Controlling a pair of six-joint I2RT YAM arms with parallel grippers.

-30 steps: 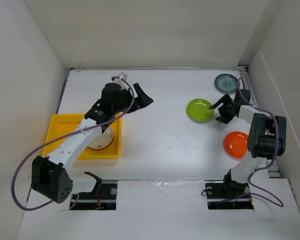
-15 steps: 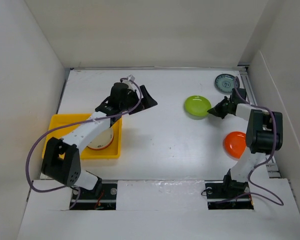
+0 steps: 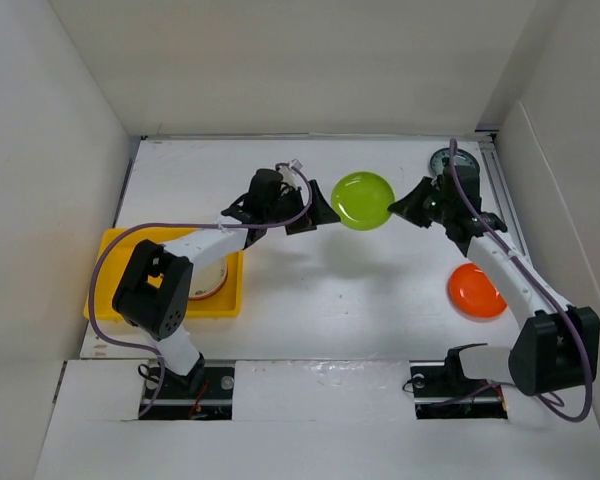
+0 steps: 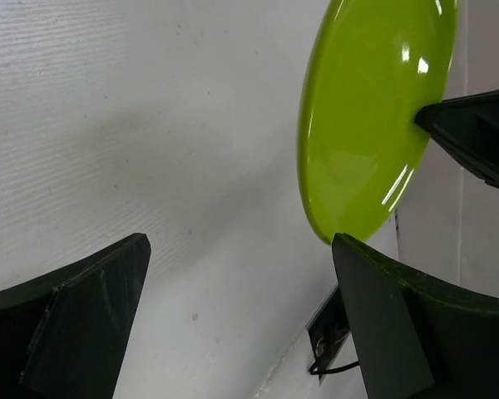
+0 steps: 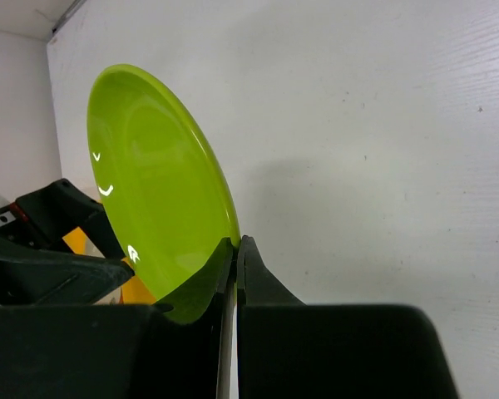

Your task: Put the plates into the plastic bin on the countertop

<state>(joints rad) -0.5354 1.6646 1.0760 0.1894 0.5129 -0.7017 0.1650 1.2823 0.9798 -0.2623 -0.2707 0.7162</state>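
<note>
This looks like a handover. The right jaws are pinched tight on the rim of the green plate [image 3: 362, 200], holding it off the table [image 3: 360, 290], roughly level in the top view. It hangs well to the right of the bin [image 3: 232, 300] and a little farther back. The left jaws are spread wide with nothing in them. They sit between the bin and the plate, facing the plate's bin-side rim. In the left wrist view that rim lies just at one fingertip [image 4: 343, 245], not between the two, and I cannot tell whether it touches.

To do it well, the left jaws should slide on until the rim sits deep between the fingers, opposite the right grip. They should close firmly before the right jaws let go, because a shallow pinch on so slick an edge would likely slip.

The plate is plain lime green, shallow and very glossy, with sharp highlights and a thin rim. A pale plate [image 3: 208, 282] lies in the bin, partly hidden. An orange plate [image 3: 476, 290] rests far right of the bin.
</note>
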